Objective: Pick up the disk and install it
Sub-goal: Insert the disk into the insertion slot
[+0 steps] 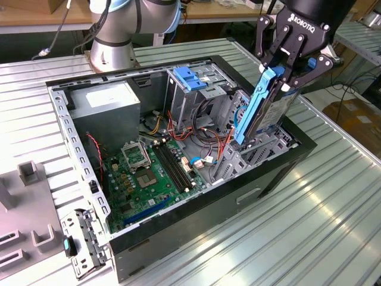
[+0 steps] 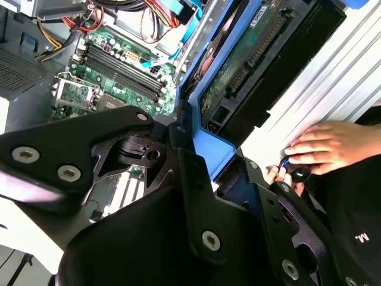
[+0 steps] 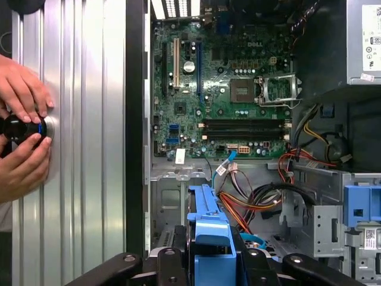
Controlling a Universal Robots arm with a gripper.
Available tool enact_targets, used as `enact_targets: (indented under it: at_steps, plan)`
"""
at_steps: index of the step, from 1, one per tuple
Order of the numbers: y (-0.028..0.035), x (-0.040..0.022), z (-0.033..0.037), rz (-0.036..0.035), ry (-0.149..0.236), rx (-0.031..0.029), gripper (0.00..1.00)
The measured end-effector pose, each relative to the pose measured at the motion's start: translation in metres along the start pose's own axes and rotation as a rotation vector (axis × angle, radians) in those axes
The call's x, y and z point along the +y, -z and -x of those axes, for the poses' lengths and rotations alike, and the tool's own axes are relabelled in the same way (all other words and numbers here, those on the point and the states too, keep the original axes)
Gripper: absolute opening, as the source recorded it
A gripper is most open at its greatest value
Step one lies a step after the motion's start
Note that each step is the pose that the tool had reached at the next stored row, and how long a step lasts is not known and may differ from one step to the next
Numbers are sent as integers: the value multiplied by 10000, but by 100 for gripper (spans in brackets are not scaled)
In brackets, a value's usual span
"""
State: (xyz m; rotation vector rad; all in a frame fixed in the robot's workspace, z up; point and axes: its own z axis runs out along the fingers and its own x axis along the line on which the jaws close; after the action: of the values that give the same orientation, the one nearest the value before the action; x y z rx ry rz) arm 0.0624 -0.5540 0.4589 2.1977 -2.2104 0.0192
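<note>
The work surface is a ribbed metal table [image 1: 333, 226] with parallel slats. Light falls evenly and leaves a pale sheen along the slats. Behind the table stands a wooden bench [image 1: 36, 15], with a cable [image 1: 56, 30] hanging from its edge over dark shadow. A brown cardboard box [image 1: 357, 116] sits beyond the table at the exterior view's right.

disk [image 1: 265, 110] over case [image 1: 196, 220] at the exterior view's right | motherboard [image 1: 146, 179] in case | case on table [image 1: 309, 226]
</note>
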Motion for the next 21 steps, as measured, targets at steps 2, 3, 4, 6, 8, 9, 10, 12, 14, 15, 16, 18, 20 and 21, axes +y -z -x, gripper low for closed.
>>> enact_targets:
  at_steps: [2, 3, 4, 6, 8, 9, 10, 12, 14, 15, 16, 18, 20, 21]
  plan:
    - [-17, 0, 1, 0, 0, 1, 37]
    - [-24, 0, 1, 0, 0, -3, 37]
    - [-31, 0, 1, 0, 0, -9, 37]
    - [-38, -1, 1, 0, -3, -18, 37]
    - [-47, -1, 1, 2, -69, -20, 37]
    - [-51, 0, 1, 3, -99, -20, 37]
    - [-57, 8, 1, 3, -99, -22, 37]
    - [-69, 20, 1, 1, -77, -23, 37]
    - [-81, 20, 3, 0, -75, -21, 37]
    - [-88, 20, 3, 0, -75, -20, 37]
    - [-100, 20, 3, 1, -75, -22, 37]
    - [-113, 20, 3, 0, -75, -22, 37]
    - [-133, 20, 4, 1, -75, -22, 37]
    - [-144, 20, 4, 0, -75, -22, 37]
